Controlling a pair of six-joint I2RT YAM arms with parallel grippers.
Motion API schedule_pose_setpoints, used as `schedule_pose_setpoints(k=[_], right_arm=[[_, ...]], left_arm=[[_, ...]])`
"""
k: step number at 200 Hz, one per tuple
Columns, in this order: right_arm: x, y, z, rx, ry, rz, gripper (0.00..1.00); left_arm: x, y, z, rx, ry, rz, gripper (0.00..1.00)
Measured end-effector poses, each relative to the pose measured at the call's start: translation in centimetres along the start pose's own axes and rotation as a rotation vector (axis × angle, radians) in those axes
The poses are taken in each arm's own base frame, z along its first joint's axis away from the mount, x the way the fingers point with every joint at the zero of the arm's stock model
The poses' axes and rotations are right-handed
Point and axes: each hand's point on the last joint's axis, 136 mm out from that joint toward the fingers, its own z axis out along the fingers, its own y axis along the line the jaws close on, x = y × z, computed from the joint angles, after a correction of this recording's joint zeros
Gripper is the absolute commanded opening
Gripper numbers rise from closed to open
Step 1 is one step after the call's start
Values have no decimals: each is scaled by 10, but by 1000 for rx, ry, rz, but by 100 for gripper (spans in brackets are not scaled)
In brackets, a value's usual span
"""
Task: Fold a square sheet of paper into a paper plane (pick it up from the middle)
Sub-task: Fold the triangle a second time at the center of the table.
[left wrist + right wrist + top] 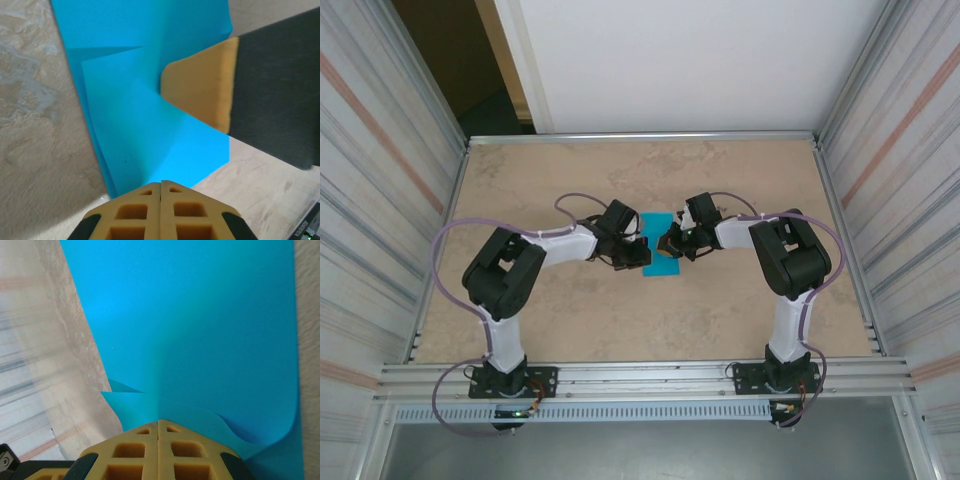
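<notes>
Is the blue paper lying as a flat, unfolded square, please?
No, the square sheet of paper shows overlapping folded layers and creases.

Beige mottled tabletop (720, 320) between ribbed metal side walls (380, 150), white panel (700, 60) behind

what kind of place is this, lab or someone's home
Probably a lab robot cell: a table framed by aluminium rails, ribbed panel walls either side, two arms bolted at its near edge.
</notes>
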Motion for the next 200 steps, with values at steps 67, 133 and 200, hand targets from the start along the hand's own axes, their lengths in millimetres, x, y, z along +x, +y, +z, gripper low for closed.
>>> schedule_pose_setpoints(k=[67, 133, 200], right_arm=[[0, 2, -1, -1, -2, -2, 0], [-5, -2, -24, 72, -15, -54, 2], [29, 15, -14, 127, 37, -199, 1]], left_arm=[[6, 13, 8, -41, 29, -22, 0], [6, 13, 8, -41, 28, -21, 0], [6, 12, 8, -40, 30, -21, 0]])
